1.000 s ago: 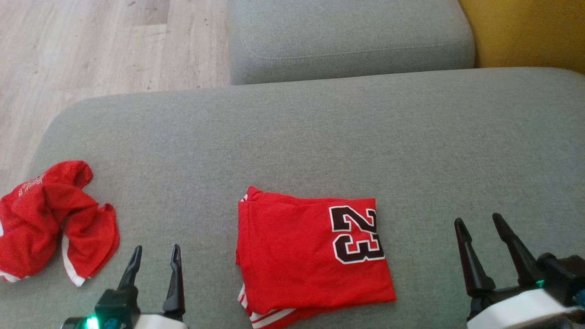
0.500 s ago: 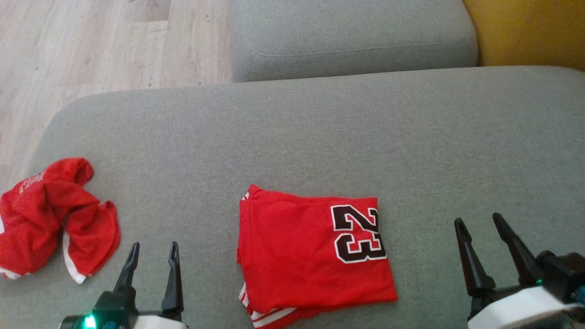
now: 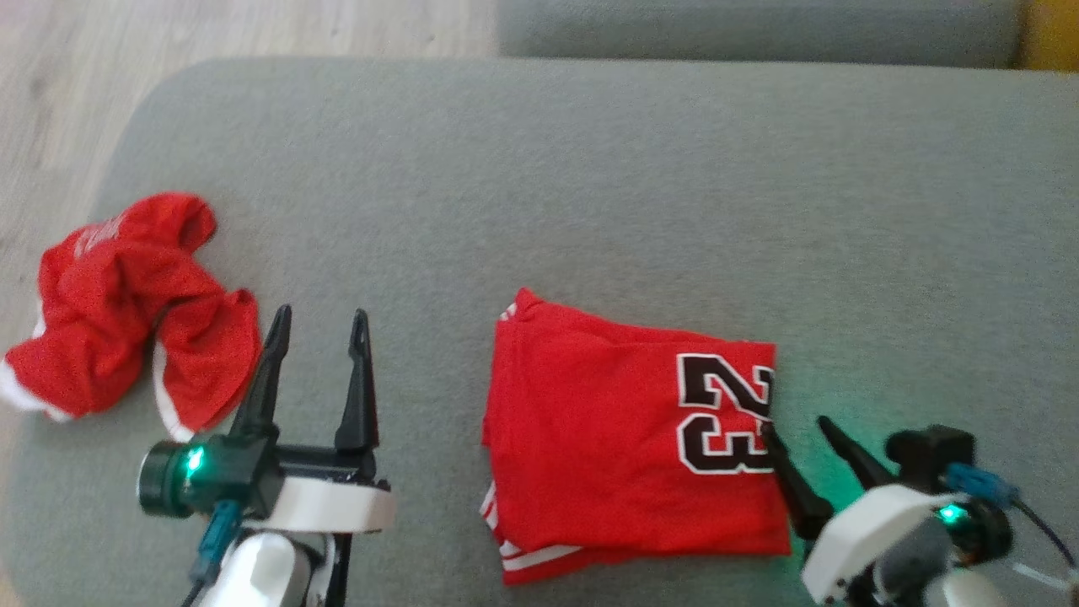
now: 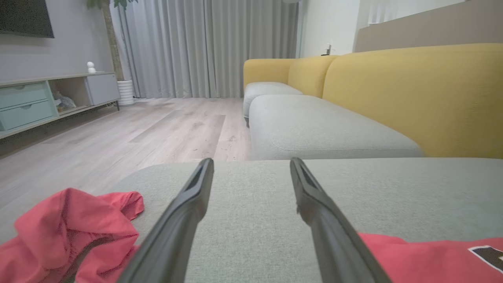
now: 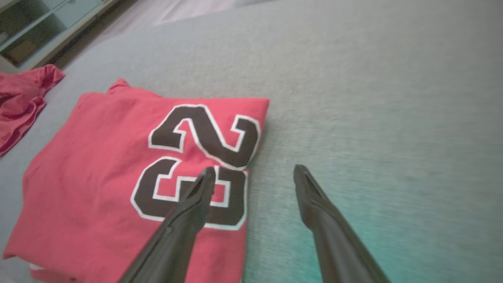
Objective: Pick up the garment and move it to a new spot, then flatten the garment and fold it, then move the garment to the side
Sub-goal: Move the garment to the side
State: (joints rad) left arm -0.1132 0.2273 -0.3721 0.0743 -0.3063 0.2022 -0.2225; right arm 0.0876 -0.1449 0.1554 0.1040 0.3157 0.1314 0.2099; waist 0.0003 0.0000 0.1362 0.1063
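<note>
The garment, a red jersey with a black "23", lies folded into a rectangle on the grey sofa seat. My right gripper is open at the jersey's right edge. In the right wrist view the same gripper has one finger over the number on the jersey and the other over bare cushion. My left gripper is open above the cushion, left of the jersey, with nothing between its fingers. From the left wrist, that gripper points along the seat, and a jersey corner shows at lower right.
A second red garment lies crumpled near the seat's left edge, just left of my left gripper; it also shows as a heap. Wooden floor lies beyond that edge. A yellow backrest runs along the right.
The head camera has tipped down and shifted. My right gripper has moved left to the jersey's right edge. My left gripper has reached further forward beside the crumpled garment. Both stay open.
</note>
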